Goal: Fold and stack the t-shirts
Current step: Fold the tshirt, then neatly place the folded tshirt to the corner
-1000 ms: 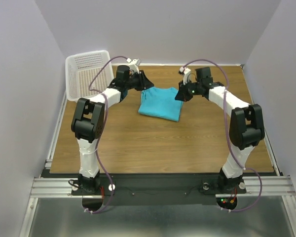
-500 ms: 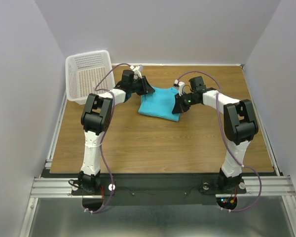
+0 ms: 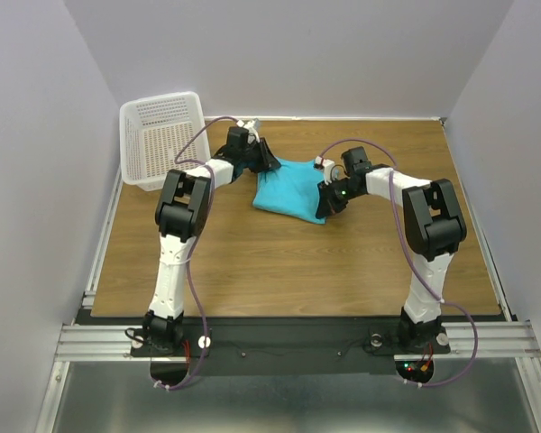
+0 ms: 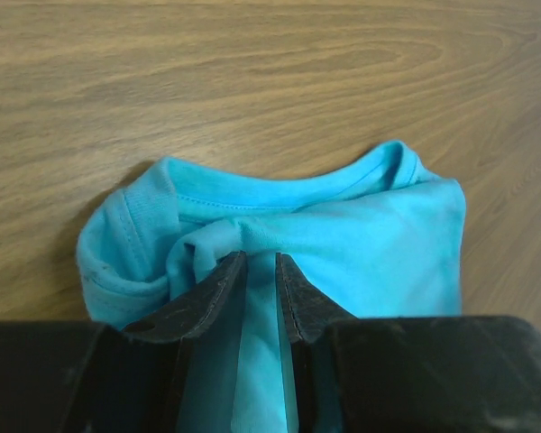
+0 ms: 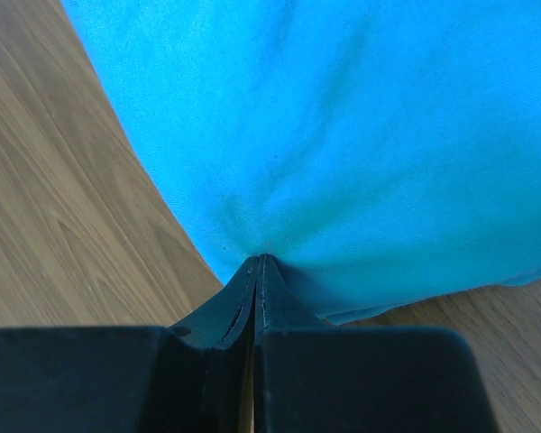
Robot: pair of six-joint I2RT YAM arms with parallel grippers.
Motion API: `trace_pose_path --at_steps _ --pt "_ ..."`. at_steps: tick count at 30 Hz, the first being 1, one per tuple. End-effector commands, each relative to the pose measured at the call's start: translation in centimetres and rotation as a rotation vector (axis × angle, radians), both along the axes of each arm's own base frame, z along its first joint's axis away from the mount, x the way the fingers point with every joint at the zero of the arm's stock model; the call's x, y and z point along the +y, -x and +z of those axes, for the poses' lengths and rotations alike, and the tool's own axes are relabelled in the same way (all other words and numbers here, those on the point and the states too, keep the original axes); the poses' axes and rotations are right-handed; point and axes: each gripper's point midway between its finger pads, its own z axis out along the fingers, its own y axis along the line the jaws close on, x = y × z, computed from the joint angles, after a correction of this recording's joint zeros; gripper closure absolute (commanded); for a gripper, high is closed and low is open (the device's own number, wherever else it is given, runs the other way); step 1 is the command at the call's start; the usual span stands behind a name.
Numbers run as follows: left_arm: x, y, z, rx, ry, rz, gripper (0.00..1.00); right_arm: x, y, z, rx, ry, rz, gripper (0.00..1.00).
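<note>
The turquoise t-shirt [image 3: 293, 189] lies folded into a small packet on the wooden table, far of centre. My left gripper [image 3: 269, 162] sits at its far left corner. In the left wrist view the left gripper [image 4: 261, 260] is shut on a bunched fold of the t-shirt [image 4: 370, 225] beside the ribbed neckline, with cloth filling the narrow gap. My right gripper [image 3: 325, 200] is at the packet's near right corner. In the right wrist view the right gripper [image 5: 257, 259] has its tips pressed together where the t-shirt [image 5: 361, 126] puckers at its edge.
A white plastic basket [image 3: 158, 135] stands tilted at the table's far left corner, left of the left arm. Grey walls close in the table on three sides. Bare wood [image 3: 279, 262] stretches between the shirt and the arm bases.
Both arms have lowered onto the shirt. The left gripper shifted right to the far left corner; the right gripper slid nearer, down the shirt's right edge.
</note>
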Motion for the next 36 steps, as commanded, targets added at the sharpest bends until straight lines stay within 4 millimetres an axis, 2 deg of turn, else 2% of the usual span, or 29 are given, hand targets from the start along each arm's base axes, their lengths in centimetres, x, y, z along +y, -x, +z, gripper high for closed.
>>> trace_pose_path --at_steps 1,6,13,16,20,21,23,24,26,27,29,30,32,33,34,35,36 --pt "0.8 -1.7 1.1 -0.009 -0.032 0.051 0.68 -1.1 1.6 -1.5 0.038 0.079 0.005 0.98" --pt "1.5 -3.1 0.8 0.014 -0.042 0.113 0.68 -1.8 2.2 -2.2 0.055 0.123 0.004 0.99" --pt "1.6 -4.1 0.8 0.032 -0.052 0.140 0.68 -3.2 3.3 -3.3 0.087 0.199 0.016 0.99" --pt "1.2 -4.2 1.8 0.007 -0.044 0.120 0.68 -3.6 3.0 -2.6 0.050 0.215 0.032 0.99" --pt "0.5 -5.0 6.2 -0.097 -0.026 0.079 0.66 -3.8 0.5 1.3 -0.094 0.227 0.019 0.89" --pt "0.2 -5.4 8.1 -0.141 -0.013 0.067 0.66 -3.7 -0.1 3.1 -0.146 0.222 0.014 0.84" --pt "-0.3 -5.4 12.1 -0.225 0.010 0.034 0.63 -3.8 -1.2 5.5 -0.228 0.224 0.013 0.69" --pt "-0.4 -5.3 15.7 -0.291 0.027 0.027 0.61 -3.7 -1.6 7.1 -0.273 0.216 0.012 0.58" --pt "-0.3 -4.9 19.2 -0.363 0.030 0.022 0.54 -3.8 -2.0 8.8 -0.337 0.216 0.032 0.45" --pt "0.2 -4.3 22.3 -0.427 0.028 0.021 0.51 -3.9 -2.0 9.8 -0.388 0.219 0.067 0.36" --pt "1.2 -3.6 25.1 -0.489 0.006 0.044 0.46 -4.1 -1.7 10.3 -0.424 0.230 0.112 0.29" --pt "1.9 -2.2 27.4 -0.544 -0.012 0.045 0.46 -4.3 -1.3 10.1 -0.435 0.234 0.140 0.25" --pt "3.3 -1.1 28.9 -0.584 -0.045 0.090 0.41 -4.2 -0.6 10.6 -0.496 0.229 0.235 0.23" --pt "4.4 0.6 29.9 -0.613 -0.063 0.100 0.39 -3.9 0.3 10.1 -0.529 0.212 0.324 0.21" --pt "4.9 1.4 30.0 -0.612 -0.069 0.112 0.39 -3.7 0.5 10.7 -0.540 0.193 0.329 0.20" --pt "6.0 1.9 30.0 -0.608 -0.082 0.141 0.37 -3.7 1.3 10.0 -0.583 0.193 0.416 0.19" --pt "6.9 3.4 29.3 -0.584 -0.090 0.146 0.37 -3.1 1.7 10.3 -0.647 0.177 0.497 0.18"
